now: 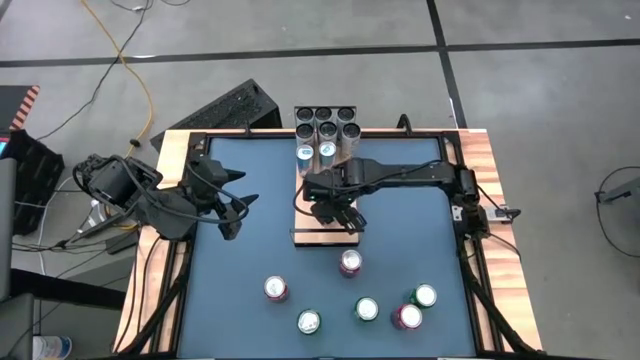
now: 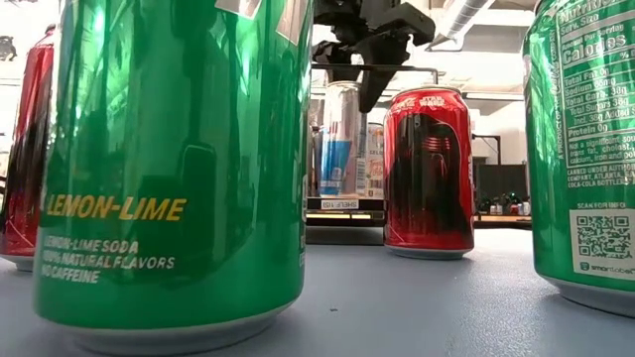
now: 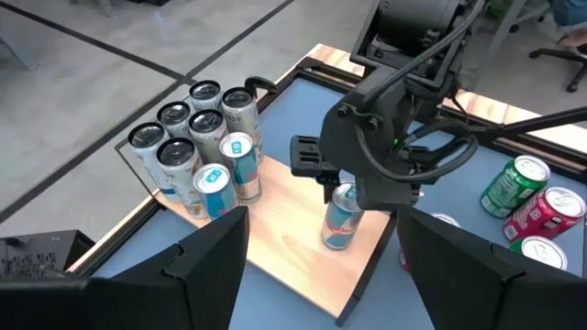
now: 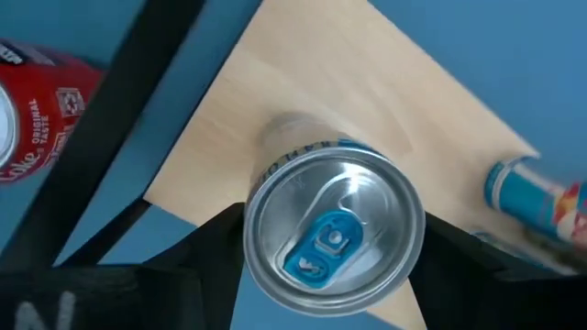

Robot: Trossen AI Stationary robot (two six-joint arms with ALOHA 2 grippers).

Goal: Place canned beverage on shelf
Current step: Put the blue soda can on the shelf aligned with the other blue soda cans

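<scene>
The slim silver-and-blue can, blue tab upward, is being shown upright on the shelf between the right gripper's fingers, which are spread just clear of it. Green soda cans are being seen nearest only at table level. The left gripper is being held half open beside the shelf.

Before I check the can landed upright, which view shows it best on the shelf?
Left wrist view: the slim can stands upright on the shelf under the right gripper. Right wrist shows only its top; low view a distant glimpse; the high view hides it.
</scene>
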